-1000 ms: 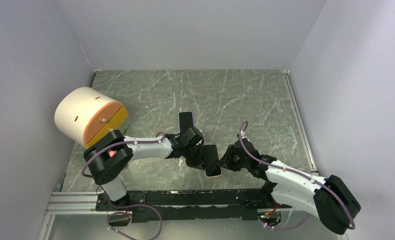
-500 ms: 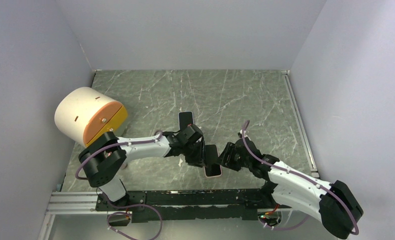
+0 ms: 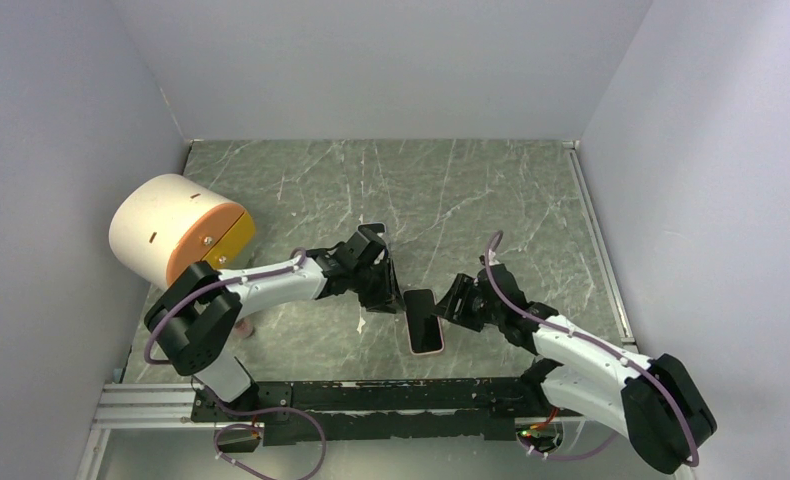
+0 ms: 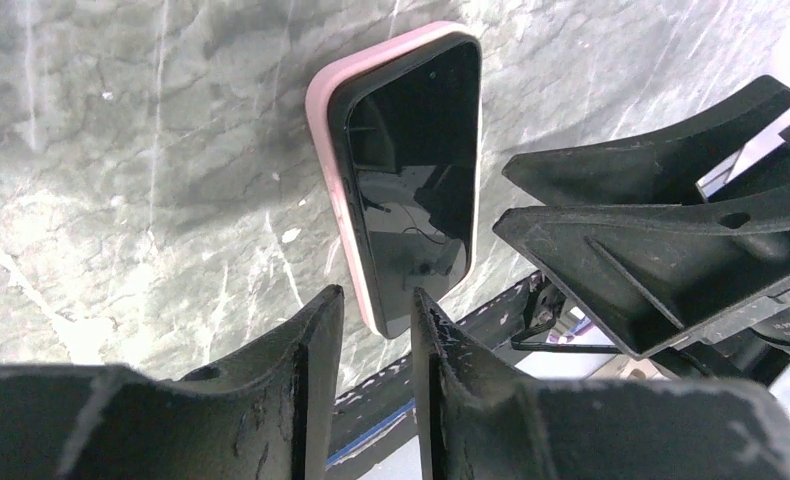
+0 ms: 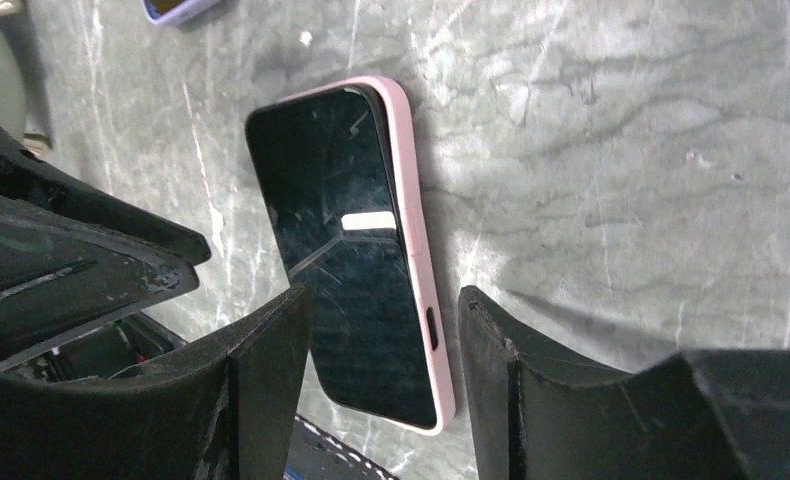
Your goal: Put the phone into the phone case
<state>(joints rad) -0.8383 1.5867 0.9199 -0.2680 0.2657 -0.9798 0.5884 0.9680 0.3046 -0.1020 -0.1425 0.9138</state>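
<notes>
Green marbled tabletop [image 3: 491,200] fills the floor of a white-walled booth, and the phone case [image 3: 427,351] lies flat on it near the front rail [image 3: 371,395]. The case is pink, and its rim shows along one long side and round the ends. The phone [image 3: 423,320] sits inside the case with its dark glass screen facing up, catching reflections in both wrist views. Whether every corner is fully seated cannot be told.

On the case's left, the left gripper [image 3: 387,298] hangs just beside its far end. Its fingers [image 4: 316,350] are drawn nearly together with only a narrow slit between them, and they grip nothing. In the left wrist view the near end of the case [image 4: 326,130] shows just past those tips.

On the case's right, the right gripper [image 3: 451,300] also reaches in towards the far end. Its fingers [image 5: 271,350] are spread wide, with nothing clamped between them. In the right wrist view the phone [image 5: 341,270] and its pink edge [image 5: 418,250] show in the gap between them, but whether the tips touch the case cannot be told.

Beyond the case, past the left gripper, a second dark handset [image 3: 373,230] lies on the table, half hidden by the left arm. Well off to the case's far left, a white drum with an orange face [image 3: 176,235] stands against the wall.
</notes>
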